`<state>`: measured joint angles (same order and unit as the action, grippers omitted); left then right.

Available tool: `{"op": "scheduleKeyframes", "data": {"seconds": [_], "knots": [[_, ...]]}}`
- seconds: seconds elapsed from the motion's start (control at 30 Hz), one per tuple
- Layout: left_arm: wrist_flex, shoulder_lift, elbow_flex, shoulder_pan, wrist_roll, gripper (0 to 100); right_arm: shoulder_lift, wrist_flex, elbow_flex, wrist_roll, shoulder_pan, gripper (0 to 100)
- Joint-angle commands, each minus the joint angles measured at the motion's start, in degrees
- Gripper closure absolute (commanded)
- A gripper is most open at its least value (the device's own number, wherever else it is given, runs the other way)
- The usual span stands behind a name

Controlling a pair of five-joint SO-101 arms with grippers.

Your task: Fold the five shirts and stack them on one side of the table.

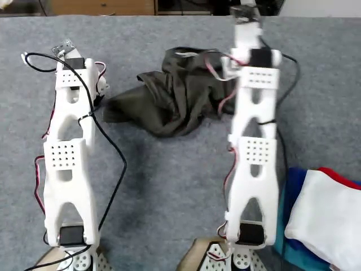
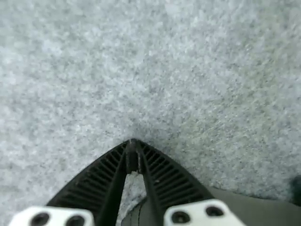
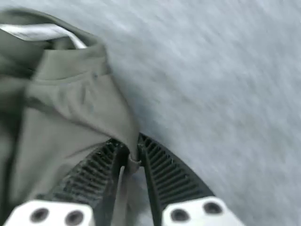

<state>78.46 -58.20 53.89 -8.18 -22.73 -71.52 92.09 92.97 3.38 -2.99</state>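
Well, my right gripper (image 3: 133, 151) was closed on a fold of the shirt (image 3: 70, 108), and the olive cloth ran straight into its jaws just below the collar (image 3: 66, 52). My left gripper (image 2: 133, 153) was closed nearly tip to tip as well, low over the desk (image 2: 150, 70). A dark sliver sat between its tips and olive cloth showed under one jaw, but it held none of the shirt. From above, the shirt lay crumpled in a heap between the two arms, on the far half of the desk. The stack (image 1: 327, 220) sat well apart from it, by the right arm's base, white on top with red and blue beneath.

I read the step as spreading this heap flat before any fold. To do it well, I meant to raise both grippers together just enough for the cloth to hang free. Then I would draw them apart evenly until the edge between them went taut and no further, since a jerk could slip it. After that I would lay the shirt down with a gentle drag so the body trailed out smooth. I would have opened the left gripper first and taken the shirt's other edge.
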Motion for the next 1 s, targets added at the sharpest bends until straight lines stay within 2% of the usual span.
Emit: {"op": "scheduleKeyframes", "data": {"seconds": [0.0,0.17,0.4,0.5,0.7,0.83,0.97], "knots": [[-0.5,0.0,1.5,-0.5,-0.4,98,-0.1,4.7,2.5,3.0,-6.8,99.3],[-0.5,0.0,1.5,-0.4,-0.4,98,-2.2,10.4,1.9,14.2,-12.4,99.4],[-0.6,0.0,1.6,-0.4,-0.4,98,-0.8,10.4,0.3,21.5,-20.7,98.4],[-0.6,0.0,1.6,-0.4,-0.3,98,3.5,10.4,0.1,21.7,-21.1,91.0],[-0.6,0.0,1.6,-0.4,-0.2,98,11.6,10.3,0.6,20.6,-12.9,76.3],[-1.2,0.0,1.6,-0.4,-0.4,98,14.4,6.2,2.3,12.7,-1.1,71.6],[-1.3,0.0,1.6,-0.8,-0.5,98,13.3,-2.8,0.9,13.1,11.6,71.2]]}}
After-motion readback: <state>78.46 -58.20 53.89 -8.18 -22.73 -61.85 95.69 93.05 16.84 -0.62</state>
